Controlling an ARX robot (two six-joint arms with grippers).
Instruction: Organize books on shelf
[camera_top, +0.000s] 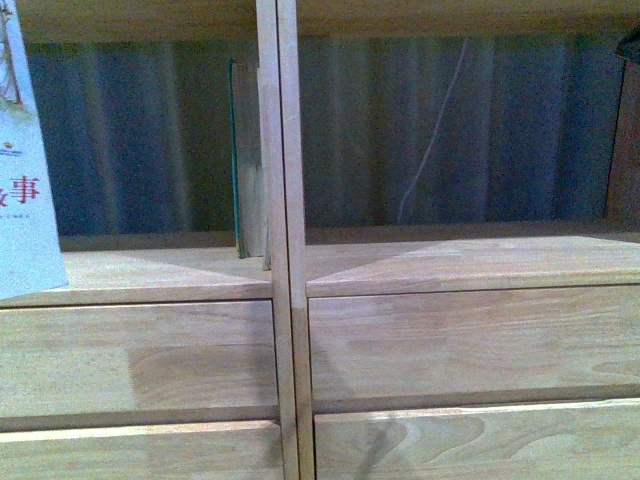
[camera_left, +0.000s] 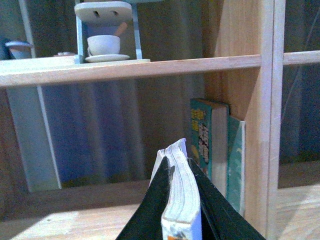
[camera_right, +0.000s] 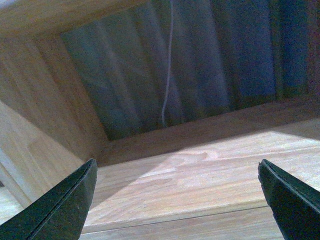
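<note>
Upright, the white paperback (camera_top: 20, 170) is pinched across its thickness in the jaws of the left gripper (camera_left: 178, 161). Its long axis is vertical and its cover faces out, at the left edge of the left cubby of the shelf (camera_top: 150, 275). Deeper in that cubby, well apart from it, two teal books (camera_left: 202, 135) stand upright against the central divider (camera_top: 283, 150), while the right gripper (camera_right: 176, 163) hangs with jaws wide over the right cubby's floor.

The thin white paperback (camera_top: 20, 200) carries a red character 事 on its cover; yellow characters on the upright teal book (camera_left: 200, 135) are too blurred to read
</note>
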